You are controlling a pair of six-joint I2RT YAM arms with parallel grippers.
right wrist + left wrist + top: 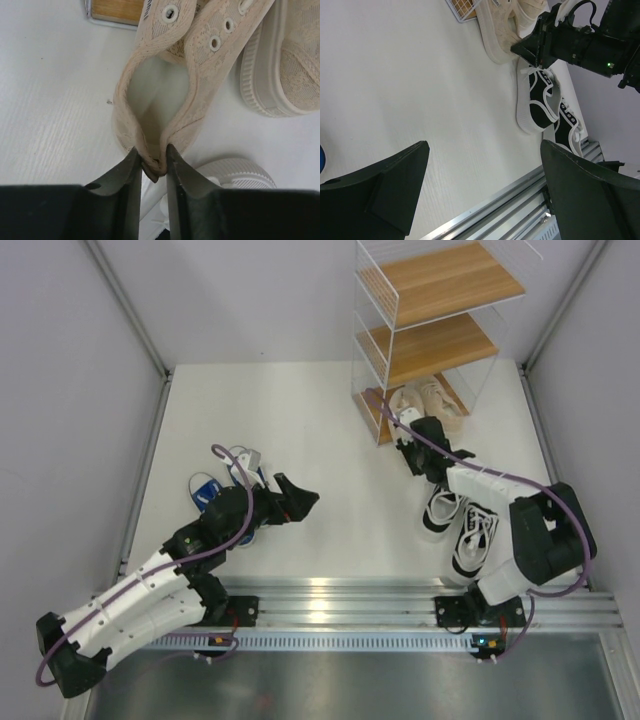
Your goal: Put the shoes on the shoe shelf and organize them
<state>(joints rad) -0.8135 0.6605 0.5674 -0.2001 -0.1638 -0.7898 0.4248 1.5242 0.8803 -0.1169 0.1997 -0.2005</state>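
Observation:
The white wire shoe shelf (372, 332) stands at the back right; its two upper wooden tiers are bare. My right gripper (405, 428) is shut on the heel rim of a beige shoe (155, 100), whose toe points at the lowest tier (115, 9). The second beige shoe (285, 65) lies beside it on the right. Two black shoes (441, 506) (476, 538) lie under the right arm. Two blue shoes (205, 490) (243, 462) lie at the left, behind my left gripper (300, 500), which is open and empty above the table.
The left wrist view shows the beige shoes (500, 30), the right gripper (522, 50) and the black shoes (537, 100) across the white table. A metal rail (330, 605) runs along the near edge. Grey walls enclose both sides.

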